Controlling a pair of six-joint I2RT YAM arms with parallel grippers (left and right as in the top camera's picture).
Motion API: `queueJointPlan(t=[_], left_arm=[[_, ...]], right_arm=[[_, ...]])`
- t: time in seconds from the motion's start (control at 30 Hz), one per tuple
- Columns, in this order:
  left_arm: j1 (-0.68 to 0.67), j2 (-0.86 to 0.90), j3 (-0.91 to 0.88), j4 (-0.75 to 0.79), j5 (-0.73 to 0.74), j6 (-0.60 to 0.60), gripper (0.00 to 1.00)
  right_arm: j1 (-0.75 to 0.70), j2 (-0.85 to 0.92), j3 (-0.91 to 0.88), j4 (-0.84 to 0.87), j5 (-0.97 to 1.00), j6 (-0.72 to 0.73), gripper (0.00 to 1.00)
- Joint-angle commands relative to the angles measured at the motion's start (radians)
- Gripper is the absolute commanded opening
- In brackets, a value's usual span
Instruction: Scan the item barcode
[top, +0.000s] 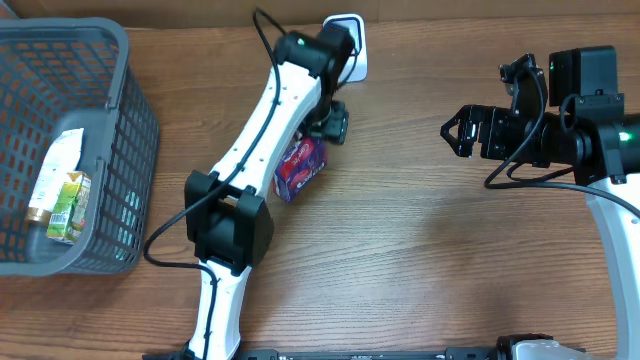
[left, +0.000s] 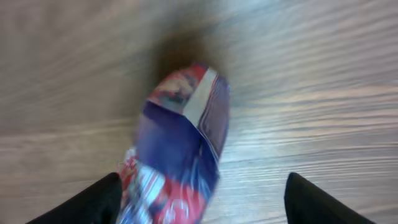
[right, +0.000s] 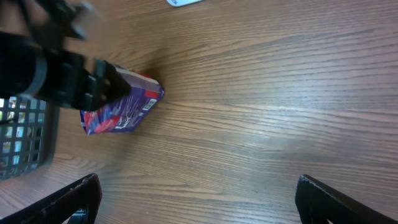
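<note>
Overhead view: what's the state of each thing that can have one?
Snack pack: lying on the table, not gripped.
Left end effector: open over the snack pack.
Right end effector: open, empty.
Basket: upright, holding a juice carton.

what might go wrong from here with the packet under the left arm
The packet lies loose on the table below the raised fingers of the open left gripper; a finger might nudge it. A barcode shows on the packet in the right wrist view, but a regrasp could present the wrong face. The left arm hides part of the packet from overhead.
</note>
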Motion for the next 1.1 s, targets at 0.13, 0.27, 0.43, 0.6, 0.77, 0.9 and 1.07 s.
queueJointPlan(t=[0.13, 0.27, 0.43, 0.6, 0.77, 0.9, 1.07], left_arm=[[0.111, -0.014, 0.557, -0.172, 0.014, 0.087, 0.99], [0.181, -0.078, 0.675, -0.172, 0.057, 0.103, 1.0], [0.259, -0.204, 0.689, -0.172, 0.054, 0.103, 1.0], [0.4, -0.312, 0.689, -0.172, 0.054, 0.102, 0.99], [0.532, -0.325, 0.688, -0.172, 0.054, 0.103, 1.0], [0.593, -0.325, 0.654, -0.172, 0.055, 0.103, 1.0], [0.593, -0.324, 0.6, -0.172, 0.053, 0.148, 1.0]], right_arm=[[0.005, -0.003, 0.01, 0.005, 0.008, -0.004, 1.0], [0.005, -0.003, 0.01, 0.005, -0.012, -0.003, 1.0], [0.014, 0.008, 0.01, 0.033, -0.086, 0.014, 0.98], [0.138, 0.052, 0.01, 0.171, -0.075, 0.146, 0.89], [0.302, 0.142, 0.01, 0.294, 0.045, 0.309, 0.89], [0.401, 0.245, 0.01, 0.381, 0.058, 0.407, 0.87], [0.472, 0.365, 0.01, 0.446, 0.103, 0.505, 0.86]])
